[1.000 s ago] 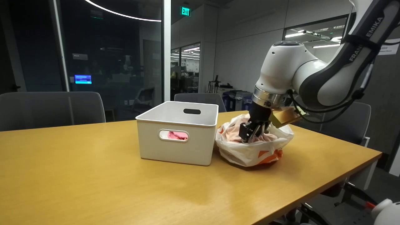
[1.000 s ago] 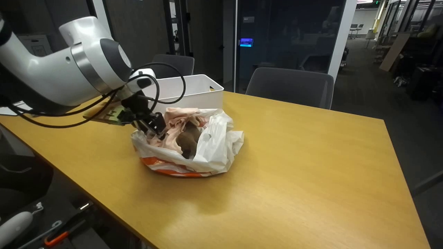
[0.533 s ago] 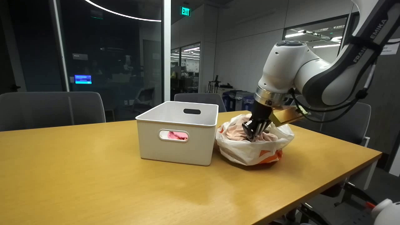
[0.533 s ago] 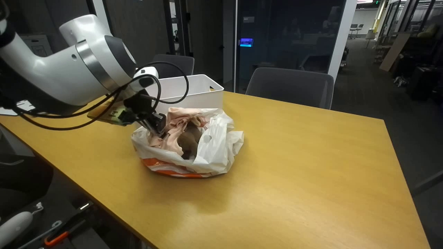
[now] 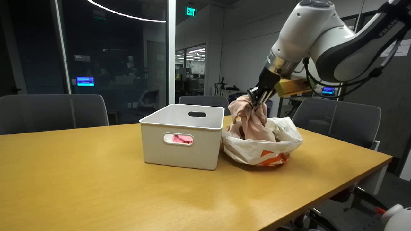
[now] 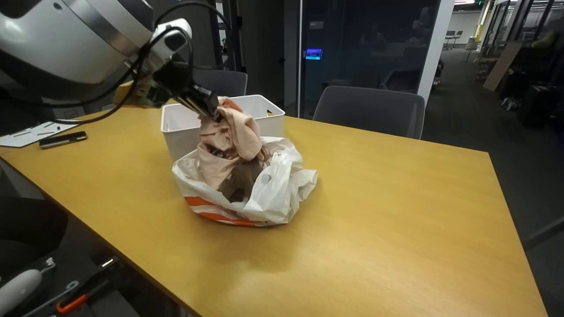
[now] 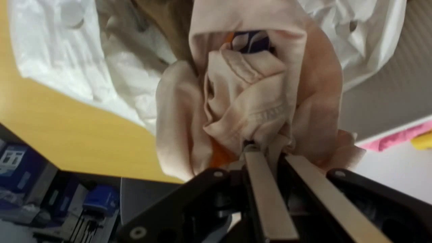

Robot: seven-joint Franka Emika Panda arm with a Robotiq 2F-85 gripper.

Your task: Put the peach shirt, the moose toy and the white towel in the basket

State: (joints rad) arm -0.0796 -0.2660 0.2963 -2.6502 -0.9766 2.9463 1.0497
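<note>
In an exterior view, the white basket point(image 5: 183, 157) stands on the wooden counter point(image 5: 96, 179), and a pink item point(image 5: 182, 139) inside it shows through the near handle slot point(image 5: 168, 138). Just beside the basket sits a white plastic bag point(image 5: 247, 153) with orange markings, its mouth spread wide. The robot arm point(image 5: 301, 29) slants down over the bag, and its jaws are clamped on the peach shirt point(image 5: 252, 120), which is bunched above the bag's rim and hangs down into it.

In an exterior view, the bag stands in front of the basket and hides part of it. The brown moose toy point(image 6: 246, 175) lies in the bag, below the hanging shirt and partly covered by it. At the left, a slim dark object point(image 6: 63, 139) and a white sheet point(image 6: 35, 133) lie on the counter.

In the wrist view, the fingers point(image 7: 269, 199) reach up from the bottom edge with the shirt's cloth pinched at their tips. White plastic of the bag shows on both sides of the shirt, and a strip of the moose toy near the top. At the right, the pink item lies in the basket with a yellow item point(image 7: 423, 140) beside it
</note>
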